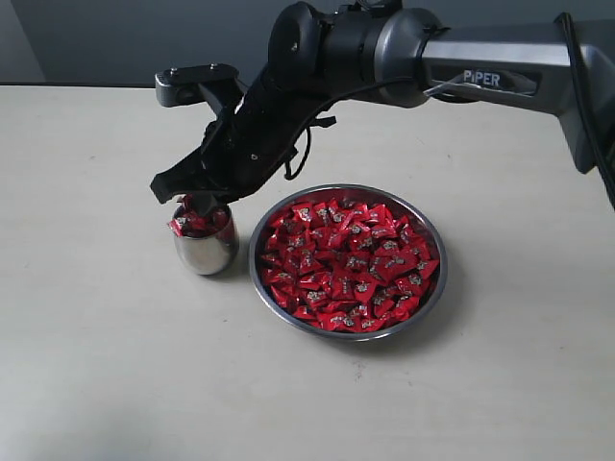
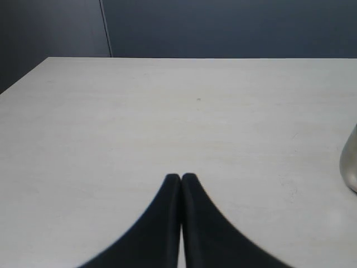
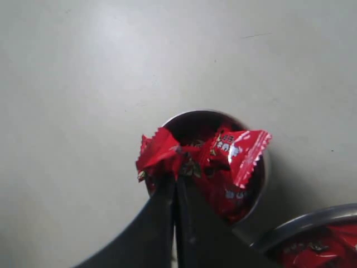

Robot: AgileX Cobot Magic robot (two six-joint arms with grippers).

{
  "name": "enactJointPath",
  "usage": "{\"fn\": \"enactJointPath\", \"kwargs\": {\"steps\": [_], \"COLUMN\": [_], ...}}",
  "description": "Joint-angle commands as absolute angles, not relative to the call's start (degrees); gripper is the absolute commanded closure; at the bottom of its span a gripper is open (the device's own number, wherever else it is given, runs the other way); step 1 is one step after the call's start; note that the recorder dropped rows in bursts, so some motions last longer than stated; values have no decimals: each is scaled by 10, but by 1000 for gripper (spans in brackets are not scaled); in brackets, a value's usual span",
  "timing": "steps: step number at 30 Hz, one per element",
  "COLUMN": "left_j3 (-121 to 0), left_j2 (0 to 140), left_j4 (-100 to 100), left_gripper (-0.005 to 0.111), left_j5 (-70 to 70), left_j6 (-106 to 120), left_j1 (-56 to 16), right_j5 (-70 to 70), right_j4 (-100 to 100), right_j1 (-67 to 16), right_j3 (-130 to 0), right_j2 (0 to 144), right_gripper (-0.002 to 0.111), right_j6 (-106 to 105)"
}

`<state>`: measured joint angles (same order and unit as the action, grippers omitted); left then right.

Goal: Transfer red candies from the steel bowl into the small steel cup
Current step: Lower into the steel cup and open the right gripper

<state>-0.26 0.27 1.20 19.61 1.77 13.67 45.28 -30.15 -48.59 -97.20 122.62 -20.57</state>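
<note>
The steel bowl sits right of centre, heaped with red candies. Just left of it stands the small steel cup, with red candies piled up to its mouth. My right gripper reaches across and hangs right over the cup. In the right wrist view my right gripper is shut on a red candy by its wrapper, above the cup's rim; more candies fill the cup. My left gripper is shut and empty, well above bare table; it does not show in the exterior view.
The cup's side shows at the edge of the left wrist view. The bowl's rim lies close beside the cup. The right arm spans the back of the pale table.
</note>
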Motion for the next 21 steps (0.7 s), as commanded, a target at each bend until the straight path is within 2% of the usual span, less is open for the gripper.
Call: {"fn": "enactJointPath", "kwargs": {"steps": [1, 5, 12, 21], "left_j3": [0, 0, 0, 0], "left_j2": [0, 0, 0, 0], "left_j4": [13, 13, 13, 13], "left_gripper": [106, 106, 106, 106], "left_j5": [191, 191, 191, 191], "left_j6": [17, 17, 17, 17], "left_j1": [131, 131, 131, 131], "right_j5": [451, 452, 452, 451], "right_j4": [-295, -294, -284, -284], "right_j1": [-486, -486, -486, -486], "right_j3": [-975, -975, -975, -975], "right_j2": [1226, 1226, 1226, 1226], "right_gripper": [109, 108, 82, 81], "right_j6": [-206, -206, -206, -206]}}
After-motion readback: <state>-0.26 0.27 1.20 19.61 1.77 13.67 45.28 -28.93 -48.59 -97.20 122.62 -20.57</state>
